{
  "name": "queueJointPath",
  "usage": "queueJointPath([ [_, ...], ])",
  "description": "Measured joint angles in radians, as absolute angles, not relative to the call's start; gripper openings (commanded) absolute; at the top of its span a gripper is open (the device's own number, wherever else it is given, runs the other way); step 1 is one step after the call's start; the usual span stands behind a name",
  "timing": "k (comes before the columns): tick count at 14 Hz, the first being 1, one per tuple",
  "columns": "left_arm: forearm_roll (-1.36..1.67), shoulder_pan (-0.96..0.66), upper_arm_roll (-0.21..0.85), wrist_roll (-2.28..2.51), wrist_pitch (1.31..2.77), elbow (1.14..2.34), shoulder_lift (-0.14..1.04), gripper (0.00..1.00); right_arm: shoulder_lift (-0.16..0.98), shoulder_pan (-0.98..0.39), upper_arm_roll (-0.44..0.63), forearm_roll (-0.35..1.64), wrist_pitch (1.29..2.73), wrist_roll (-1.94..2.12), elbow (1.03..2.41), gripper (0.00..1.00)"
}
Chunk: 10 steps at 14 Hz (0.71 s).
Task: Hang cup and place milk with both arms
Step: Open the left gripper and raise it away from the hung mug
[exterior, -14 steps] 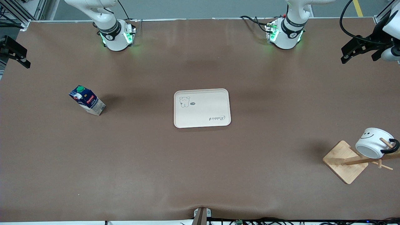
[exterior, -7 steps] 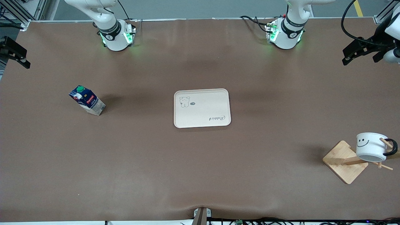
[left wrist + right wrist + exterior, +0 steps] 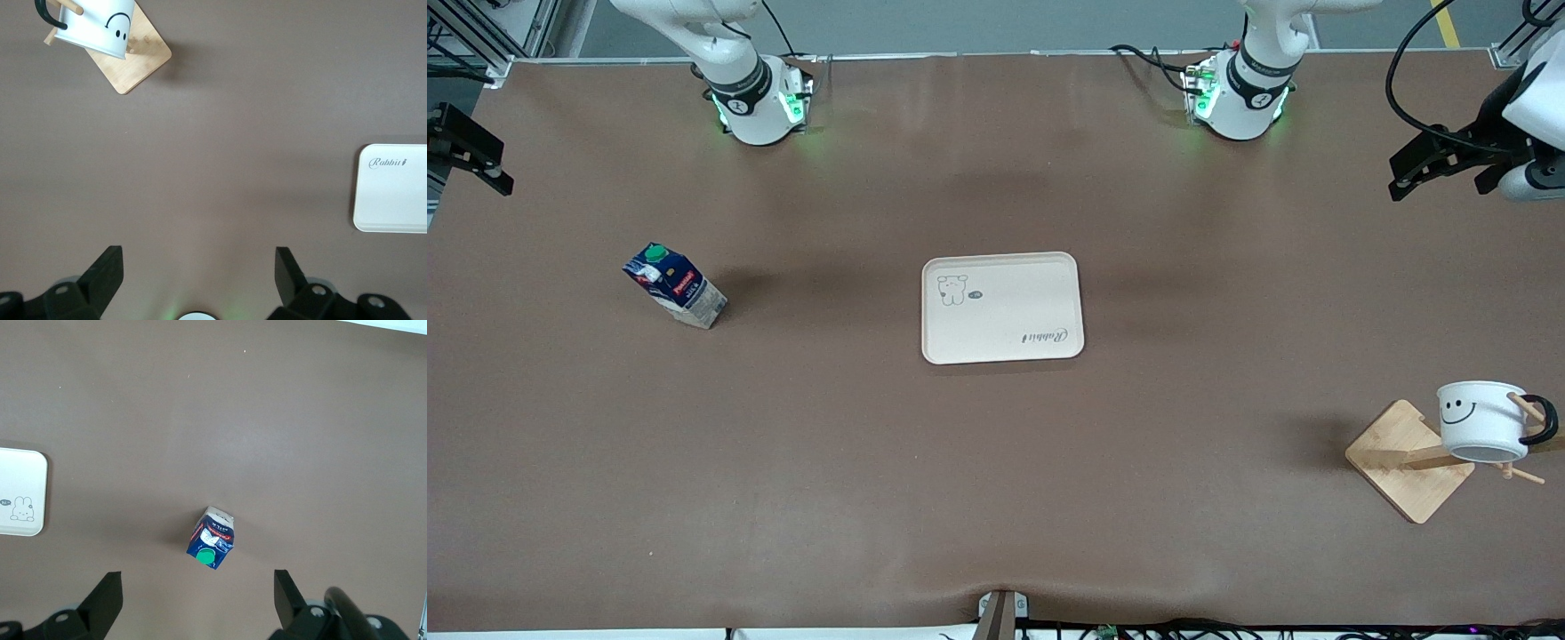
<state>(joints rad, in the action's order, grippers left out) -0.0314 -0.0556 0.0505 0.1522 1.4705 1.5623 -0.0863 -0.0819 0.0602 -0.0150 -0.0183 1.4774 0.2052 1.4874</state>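
1. Worktop (image 3: 996, 498): brown sheet, w/ both arm bases along its 12 o'clock edge in front view.
2. Left arm (image 3: 1249, 80) rose from its base at approx 1 o'clock; right arm (image 3: 738, 84) from its base at approx 11 o'clock.
3. Tray (image 3: 1002, 308): cream, rounded corners, lay flat at centre of worktop. Small bunny drawing and "Rabbit" script on it. Nothing stood on it.
4. Wooden rack (image 3: 1405, 458): square base at approx 4 o'clock, toward left arm's end, pegs on a leaning post.
5. Left gripper (image 3: 1427, 164): up at approx 2 o'clock over left arm's end of worktop, fingers spread wide, holding nothing. Wrist view showed both fingers (image 3: 103, 277) well apart.
6. Right gripper (image 3: 467, 151): at approx 10 o'clock over right arm's end, also spread wide, empty. It was above the milk.
7. Cup (image 3: 1483, 420): white, smiley on side, hung on a rack peg by its black handle, rim sideways.
8. Milk (image 3: 676, 286): dark-blue carton, green cap, upright on worktop at approx 9 o'clock, well apart from tray.
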Motion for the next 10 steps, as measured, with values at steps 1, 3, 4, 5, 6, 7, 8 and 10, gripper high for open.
queueJointPath([
  [1,-0.031,-0.054,0.049,0.152,1.47,1.56,-0.086,1.0,-0.082,0.06,-0.015,-0.018,1.477,0.205,1.487,1.0],
  [3,-0.031,-0.049,0.041,0.152,1.47,1.558,-0.086,1.0,-0.082,0.06,-0.015,-0.018,1.477,0.205,1.488,1.0],
  [4,-0.031,-0.049,0.038,0.152,1.47,1.558,-0.086,1.0,-0.082,0.06,-0.015,-0.018,1.477,0.205,1.488,1.0],
  [5,-0.031,-0.049,0.037,0.152,1.47,1.558,-0.086,1.0,-0.082,0.06,-0.015,-0.018,1.477,0.205,1.488,1.0],
  [6,-0.031,-0.049,0.037,0.152,1.47,1.558,-0.086,1.0,-0.082,0.06,-0.015,-0.018,1.477,0.205,1.488,1.0],
  [7,-0.031,-0.049,0.037,0.152,1.47,1.558,-0.086,1.0,-0.082,0.06,-0.015,-0.018,1.477,0.205,1.488,1.0],
  [8,-0.031,-0.049,0.037,0.152,1.469,1.558,-0.086,1.0,-0.082,0.06,-0.015,-0.018,1.477,0.205,1.488,1.0],
  [10,-0.031,-0.049,0.037,0.152,1.469,1.558,-0.079,1.0,-0.082,0.061,-0.015,-0.018,1.477,0.205,1.488,1.0],
])
